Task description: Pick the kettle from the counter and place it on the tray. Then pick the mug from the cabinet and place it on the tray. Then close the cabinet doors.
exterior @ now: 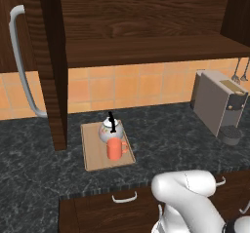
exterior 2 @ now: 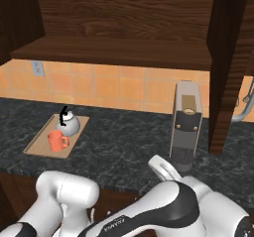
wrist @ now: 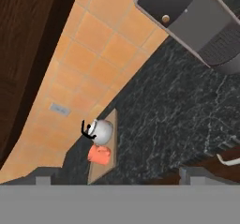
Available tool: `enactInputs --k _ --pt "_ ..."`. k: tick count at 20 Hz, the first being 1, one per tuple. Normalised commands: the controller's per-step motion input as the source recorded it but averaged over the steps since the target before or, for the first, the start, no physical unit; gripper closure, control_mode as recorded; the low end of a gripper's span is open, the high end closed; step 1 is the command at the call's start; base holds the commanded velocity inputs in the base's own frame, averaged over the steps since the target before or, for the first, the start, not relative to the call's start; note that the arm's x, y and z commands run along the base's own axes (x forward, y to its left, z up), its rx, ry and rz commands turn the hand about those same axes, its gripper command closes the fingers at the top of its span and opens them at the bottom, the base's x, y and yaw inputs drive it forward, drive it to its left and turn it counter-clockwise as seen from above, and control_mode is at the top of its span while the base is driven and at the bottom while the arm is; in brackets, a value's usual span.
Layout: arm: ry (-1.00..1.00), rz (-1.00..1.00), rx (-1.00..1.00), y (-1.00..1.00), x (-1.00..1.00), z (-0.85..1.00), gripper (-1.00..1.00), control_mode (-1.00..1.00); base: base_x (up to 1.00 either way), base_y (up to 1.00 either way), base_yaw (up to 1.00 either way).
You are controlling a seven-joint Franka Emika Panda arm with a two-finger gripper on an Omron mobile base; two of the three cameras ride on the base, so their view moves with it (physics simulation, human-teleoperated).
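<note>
Tray (exterior: 93,151): I see it flat on the counter (exterior: 166,139), under the open cabinet (exterior: 146,47), about midway between the wall and the front edge.
Kettle (exterior: 110,128): it sits on the tray's far half, upright, black handle up. I count that step as done.
Mug (exterior: 115,149): orange-red, on the tray just in front of the kettle, close enough that I cannot tell whether they touch. I count that step as done too.
Step in hand: closing the doors, as I judge it. Both are swung wide open.
Left door (exterior: 29,56): it stands edge-on left of the tray, its bar handle (exterior: 19,61) facing out.
Right door (exterior 2: 228,67): it hangs past the coffee machine (exterior 2: 186,124) on the right.
Next move: I would raise the arm to one door's outer face and push it round toward the cabinet front, keeping clear of the tray and the machine, then do the other.
Claw (wrist: 115,181): fingers fully apart, gripping nothing, touching nothing. It hangs low in front of the counter, looking across at the tray.
</note>
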Motion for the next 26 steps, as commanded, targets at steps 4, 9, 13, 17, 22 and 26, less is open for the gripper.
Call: enactInputs --k 4,9,13,17,22,26 --pt "0.0 0.0 0.06 -0.4 0.0 0.0 1.0 -1.0 0.0 0.0 0.0" --pt "0.0 0.0 0.09 -0.61 0.0 -0.01 1.0 -1.0 0.0 0.0 0.0" --pt "0.0 0.0 0.23 -0.89 0.01 0.0 1.0 -1.0 0.0 0.0 0.0" --pt "0.0 0.0 0.13 -0.7 0.0 0.0 1.0 -1.0 0.0 0.0 0.0" --pt "0.0 0.0 0.22 -0.56 0.14 0.29 1.0 -1.0 0.0 0.0 0.0" --pt "-0.03 0.0 0.23 -0.43 0.19 0.45 1.0 -1.0 0.0 0.0 0.0"
